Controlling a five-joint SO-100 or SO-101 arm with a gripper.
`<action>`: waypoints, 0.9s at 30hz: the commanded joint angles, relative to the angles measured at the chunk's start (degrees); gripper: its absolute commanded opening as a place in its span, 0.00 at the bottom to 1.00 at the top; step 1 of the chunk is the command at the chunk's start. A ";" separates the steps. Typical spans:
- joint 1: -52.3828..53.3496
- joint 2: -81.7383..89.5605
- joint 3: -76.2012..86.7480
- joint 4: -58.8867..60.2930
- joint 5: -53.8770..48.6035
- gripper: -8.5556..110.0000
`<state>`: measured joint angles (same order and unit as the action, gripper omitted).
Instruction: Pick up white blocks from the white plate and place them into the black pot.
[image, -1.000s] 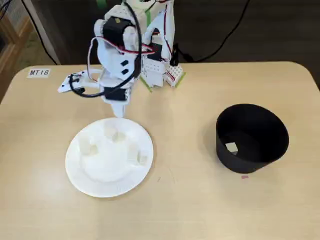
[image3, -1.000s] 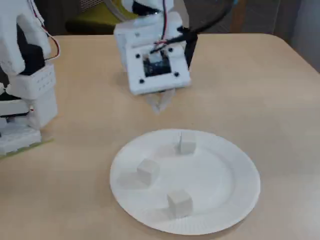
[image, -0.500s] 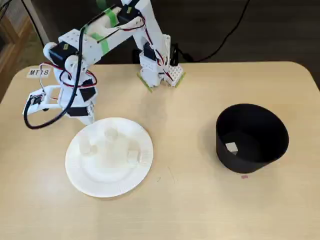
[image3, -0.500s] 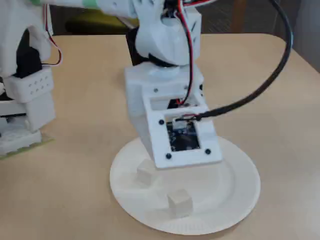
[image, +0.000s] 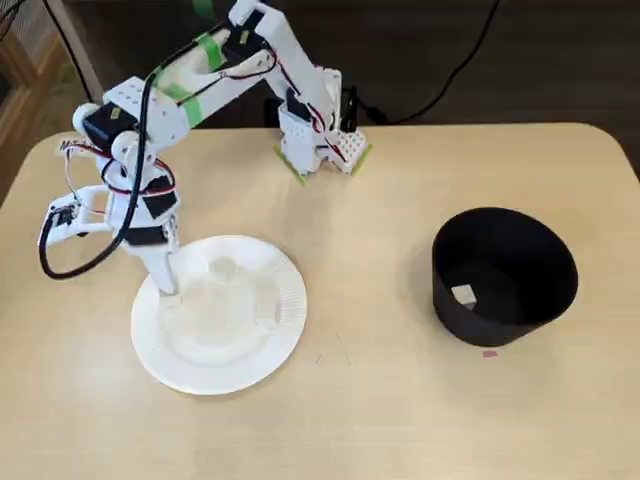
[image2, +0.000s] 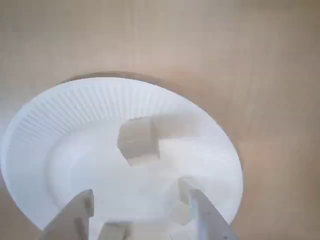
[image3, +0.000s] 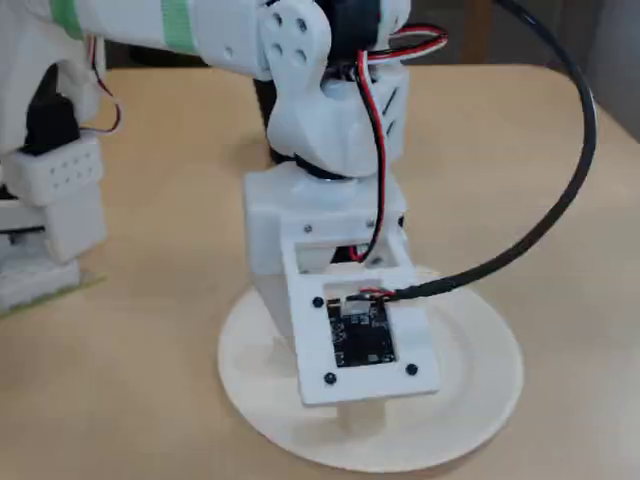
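Observation:
The white plate (image: 215, 362) lies at the table's left in a fixed view. Its ribbed rim shows in the wrist view (image2: 100, 102). Small white blocks lie on it: one in the middle (image2: 139, 140), one by the right finger (image2: 181, 194) and one at the bottom edge between the fingers (image2: 113, 233). My gripper (image2: 142, 220) is open, with its tips down on the plate's left side (image: 169, 288). The black pot (image: 540, 262) stands at the right with one white block (image: 463, 294) inside. In the other fixed view the wrist camera mount hides the fingers above the plate (image3: 478, 395).
The arm's base (image: 322, 140) is clamped at the table's far edge, with a black cable trailing behind it. A small pink mark (image: 489, 353) lies on the table in front of the pot. Bare wooden table (image: 370, 300) separates plate and pot.

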<state>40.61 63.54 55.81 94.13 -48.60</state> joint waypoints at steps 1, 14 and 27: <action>-0.70 -0.53 -4.48 0.53 0.18 0.30; -1.32 -6.24 -6.59 0.53 -0.88 0.31; -1.14 -15.03 -14.59 0.44 -0.79 0.30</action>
<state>39.81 48.69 45.00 94.13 -49.48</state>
